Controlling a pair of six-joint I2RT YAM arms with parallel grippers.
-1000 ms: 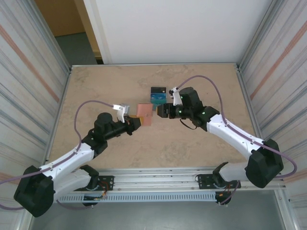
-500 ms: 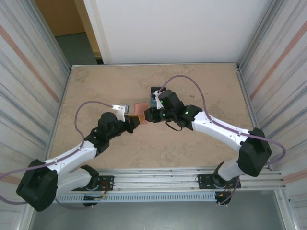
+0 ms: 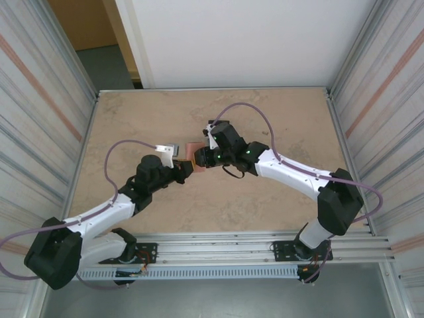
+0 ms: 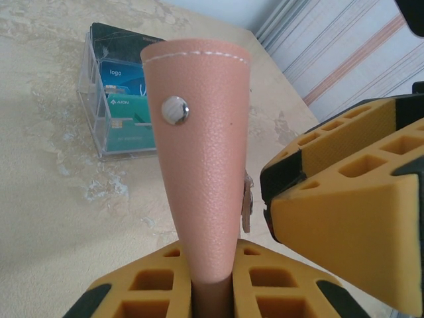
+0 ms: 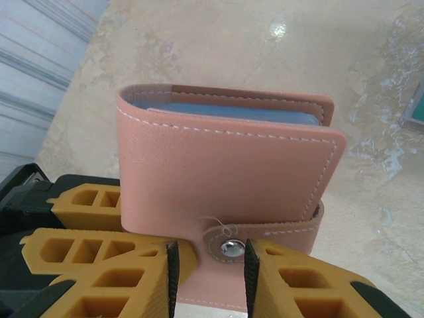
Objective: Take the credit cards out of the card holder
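The card holder (image 3: 193, 150) sits over the middle of the table (image 3: 132, 119), one edge in the left pincer (image 4: 212, 291), its strap tab (image 5: 228, 245) between the fingers of the right pincer (image 5: 209, 268). Behind it, the credit cards (image 4: 126, 99) stand in a box (image 4: 88, 99) on the table.

This is a robotics lab test cell, not a home or a shop. Two robot arms (image 3: 298, 177) are bolted to a metal rail (image 3: 218, 240) along the bottom of the top view, facing a marbled table (image 3: 132, 126). Walls with striped wallpaper close the left and right edges, and a white panel (image 3: 232, 40) closes the top. Upper left, beyond the enclosure, is possibly a grey floor (image 3: 109, 66).
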